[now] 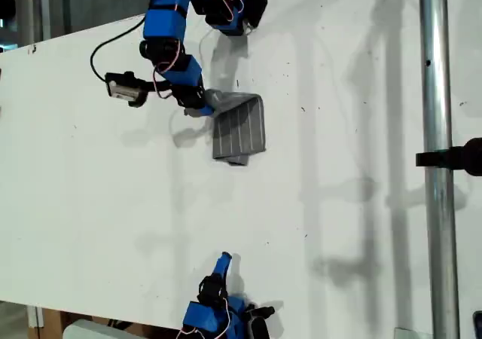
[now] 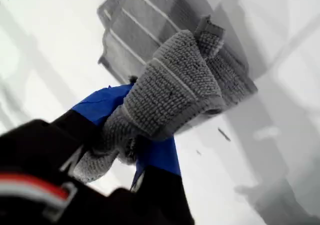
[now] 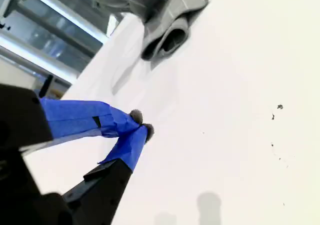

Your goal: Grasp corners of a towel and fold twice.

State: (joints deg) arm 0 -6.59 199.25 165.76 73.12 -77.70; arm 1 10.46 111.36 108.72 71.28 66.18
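The fingers (image 2: 112,110) of my first gripper (image 2: 132,140) are closed on a bunch of the towel (image 2: 170,85). The blue tape of both fingers shows on each side of the grey cloth, and the cloth is squeezed between them and rolls over the tips. In the exterior view this gripper (image 1: 202,107) sits at the upper edge of the towel (image 1: 239,128), on the side of that view's left, so I think it holds a corner or the edge just beside a corner; the folds hide which.

The fingers (image 3: 131,141) of my second gripper (image 3: 142,125) are pressed together with nothing between them. This gripper (image 1: 224,264) rests low in the exterior view, well apart from the towel (image 3: 165,30).

The towel lies on the white desk (image 1: 339,203), already folded into a small block, with one part lifted by the first gripper. The knit looks thick and soft, so I judge it light and limp: it will hang and bend, not stay flat. It should not slip easily, because the surface is rough. The best hold is at the corners, where few layers meet. The near end shows open loops of several layers, so a pinch there may catch only some of them.
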